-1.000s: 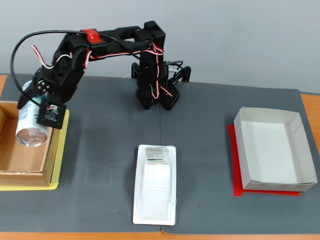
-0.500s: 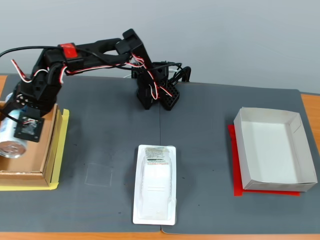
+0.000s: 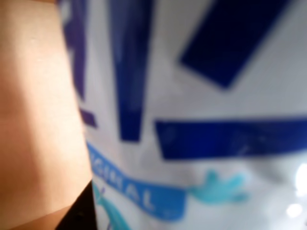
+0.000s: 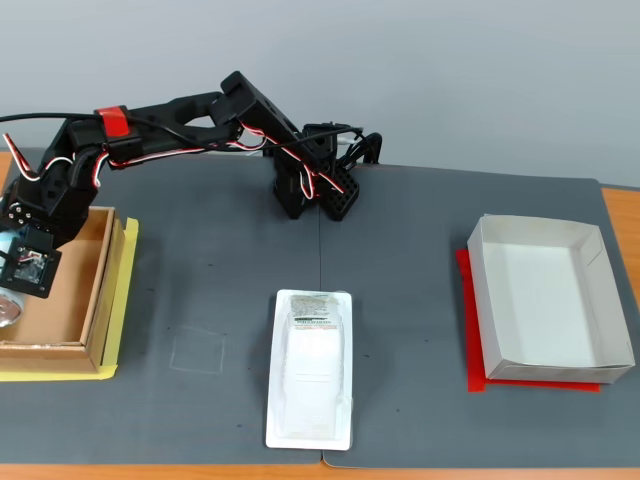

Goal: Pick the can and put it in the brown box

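The gripper (image 4: 14, 280) clamps the can (image 4: 8, 305) over the brown box (image 4: 60, 345), at the fixed view's left edge. In the wrist view the can (image 3: 201, 120) fills the frame, blurred.

Fixed view looked down from the front across the whole dark grey mat-covered counter (image 4: 400, 300), facing the arm's base. Wrist view sat very close, blurred, against the white can with blue lettering (image 3: 206, 120); both shared the can (image 4: 8, 305).
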Controlling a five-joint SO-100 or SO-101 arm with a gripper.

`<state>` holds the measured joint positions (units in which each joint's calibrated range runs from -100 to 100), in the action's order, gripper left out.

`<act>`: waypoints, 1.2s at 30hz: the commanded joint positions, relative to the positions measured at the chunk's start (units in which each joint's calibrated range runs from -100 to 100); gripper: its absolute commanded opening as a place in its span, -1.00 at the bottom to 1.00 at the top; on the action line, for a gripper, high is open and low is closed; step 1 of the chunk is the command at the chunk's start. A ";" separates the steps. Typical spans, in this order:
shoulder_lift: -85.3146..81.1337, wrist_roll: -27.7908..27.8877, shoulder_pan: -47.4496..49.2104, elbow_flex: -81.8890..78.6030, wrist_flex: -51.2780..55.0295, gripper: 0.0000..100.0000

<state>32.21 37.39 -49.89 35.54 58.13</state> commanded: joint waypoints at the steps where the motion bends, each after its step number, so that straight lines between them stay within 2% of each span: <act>1: 0.11 0.18 0.09 3.01 -0.63 -0.76; 10: 1.30 -0.02 0.17 2.47 -0.46 -0.75; 17: 1.38 -0.18 -0.15 2.38 0.06 -0.37; 27: -0.40 -0.23 0.01 0.12 0.15 -0.36; 30: -3.19 -0.23 0.01 -3.41 0.15 -0.46; 36: -9.97 -0.28 0.74 -9.66 0.06 -0.85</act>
<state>28.83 37.39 -49.67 27.29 58.22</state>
